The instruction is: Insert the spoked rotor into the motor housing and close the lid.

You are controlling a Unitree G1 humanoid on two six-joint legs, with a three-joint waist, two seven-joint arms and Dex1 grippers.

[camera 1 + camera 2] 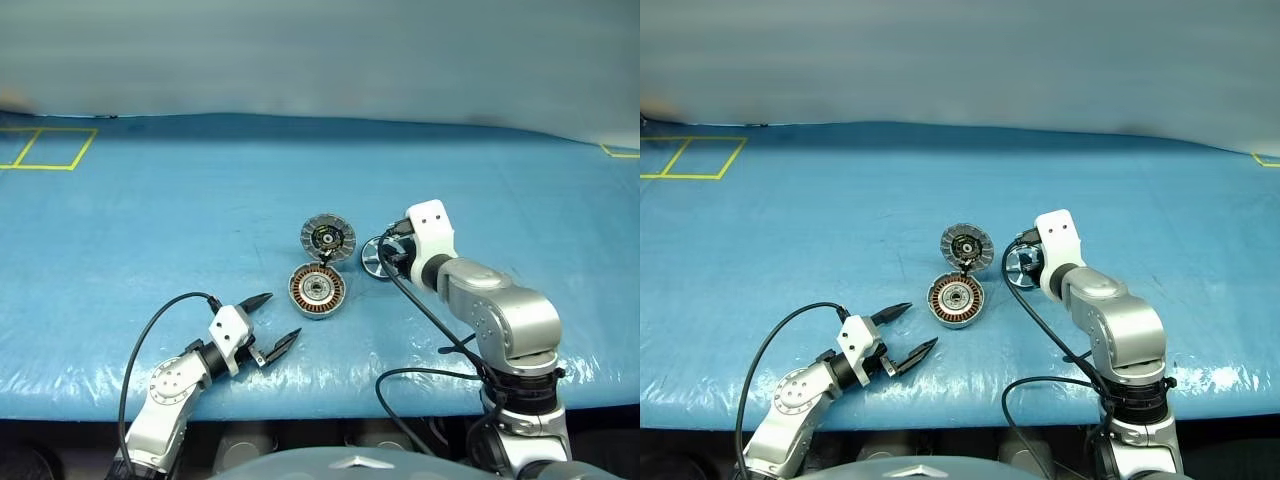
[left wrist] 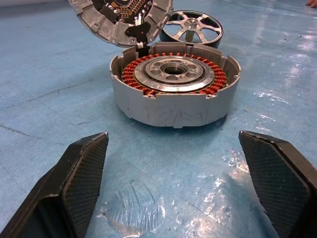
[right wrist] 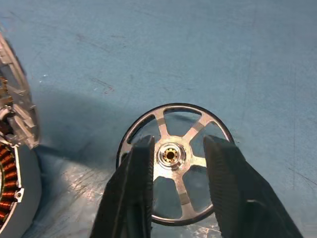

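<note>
The motor housing (image 1: 317, 290), a silver cup with copper windings, sits mid-table. Its ribbed lid (image 1: 328, 238) stands swung open behind it, joined at the edge. Just right of them is the spoked rotor (image 3: 173, 163), dark-rimmed with silver spokes, tipped up off the blue surface. My right gripper (image 3: 176, 141) reaches down onto it, its fingers closed in on either side of the rotor's hub. My left gripper (image 1: 284, 315) hovers low near the table's front edge, wide open and pointing at the housing (image 2: 173, 91), a short way from it with nothing between its fingers.
The blue-covered table (image 1: 150, 220) stretches wide around the parts. Yellow tape squares (image 1: 45, 150) mark its far left corner, and another yellow mark (image 1: 620, 152) sits at the far right. Black cables trail from both arms near the front edge.
</note>
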